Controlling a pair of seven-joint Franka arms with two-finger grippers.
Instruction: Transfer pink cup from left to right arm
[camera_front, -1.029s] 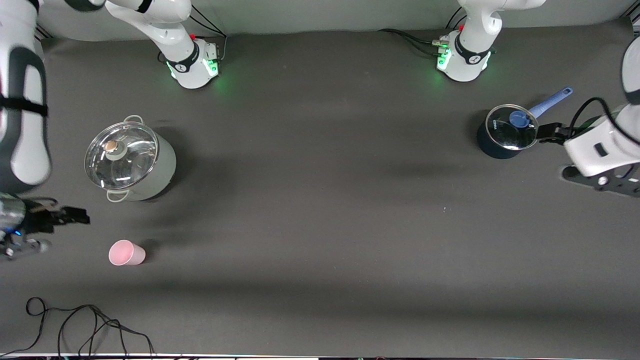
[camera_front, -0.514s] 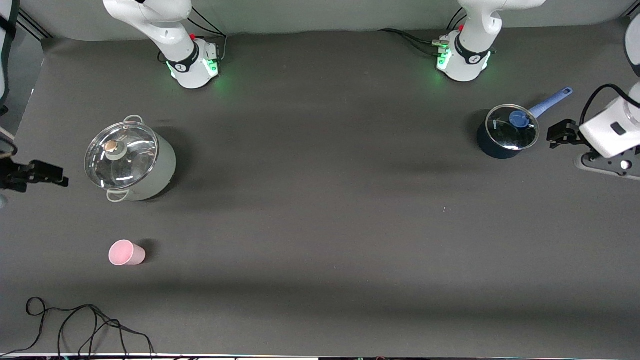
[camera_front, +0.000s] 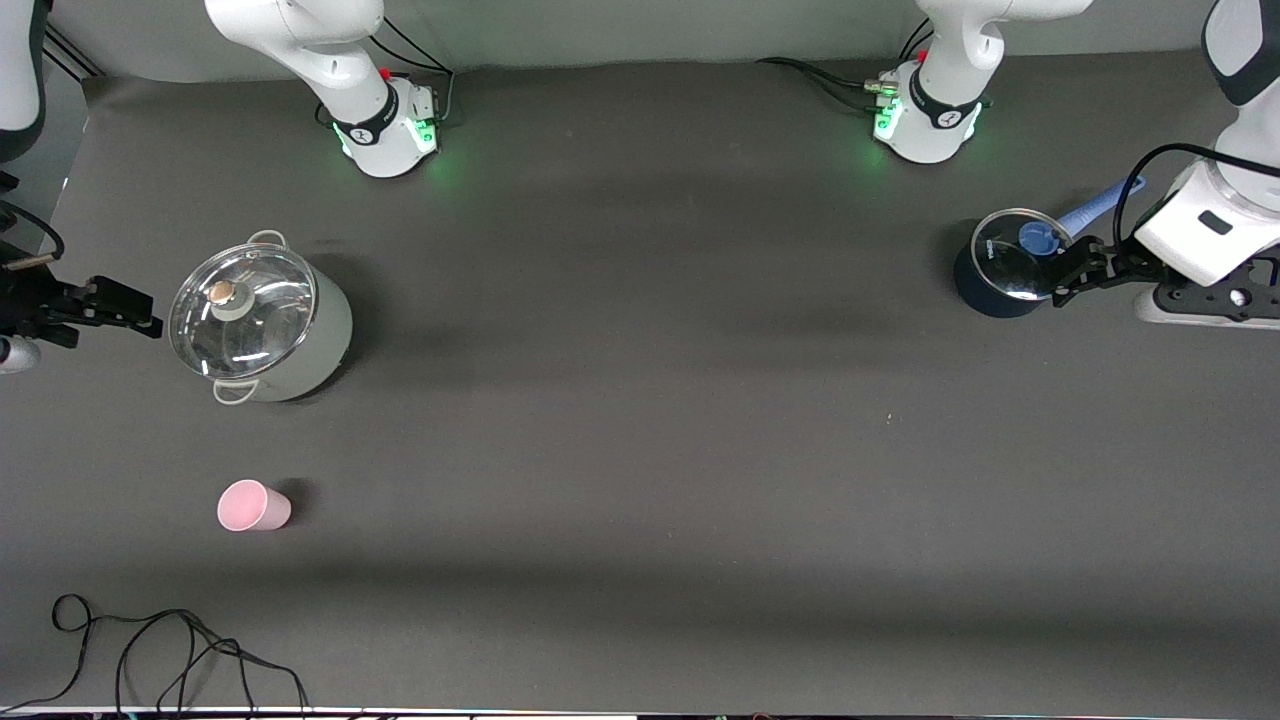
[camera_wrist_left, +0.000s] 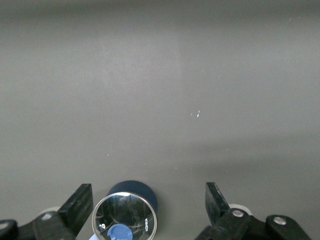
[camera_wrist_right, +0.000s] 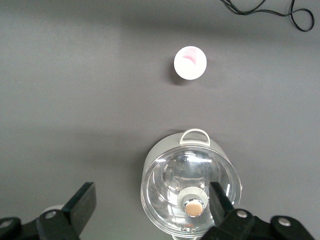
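The pink cup (camera_front: 252, 506) stands alone on the dark table at the right arm's end, nearer to the front camera than the large pot. It shows from above in the right wrist view (camera_wrist_right: 190, 63). My right gripper (camera_front: 146, 314) is open and empty, up beside the large pot at the table's edge. In the right wrist view the right gripper (camera_wrist_right: 152, 197) hangs partly over the pot's lid. My left gripper (camera_front: 1062, 281) is open and empty beside the small blue saucepan, far from the cup. In the left wrist view the left gripper (camera_wrist_left: 149, 199) hangs over the saucepan.
A large silver pot with a glass lid (camera_front: 260, 325) stands at the right arm's end. A small dark blue saucepan (camera_front: 1008, 265) with a glass lid and a blue handle stands at the left arm's end. A black cable (camera_front: 150, 650) lies along the near edge.
The right gripper left the spot near the cup and now hangs beside the large pot. The left gripper moved in toward the saucepan. The cup has not moved.
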